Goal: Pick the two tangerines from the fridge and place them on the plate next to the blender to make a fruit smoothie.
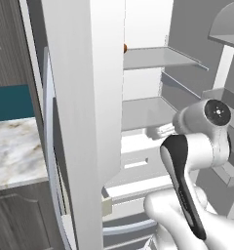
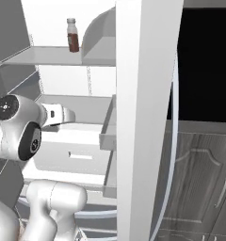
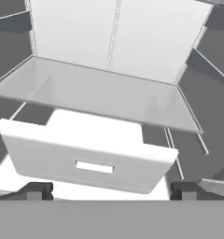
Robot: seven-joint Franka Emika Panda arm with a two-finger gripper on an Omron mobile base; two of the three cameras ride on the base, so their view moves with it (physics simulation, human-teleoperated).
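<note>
Okay, gripper (image 3: 111, 190) spread wide, empty, inside the fridge (image 1: 85, 97) over its white drawer (image 3: 90, 158). One tangerine (image 1: 125, 48) peeks out on the fridge's upper shelf (image 1: 158, 57), behind the open door.

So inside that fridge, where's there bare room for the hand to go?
The lower shelf, between the back wall and the drawer, lies bare. The gripper faces it, open. The upper shelf holds a bottle and, at its left edge, an orange fruit.

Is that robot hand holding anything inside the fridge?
No. The gripper is open and empty, pointing at a white drawer below a shelf.
</note>
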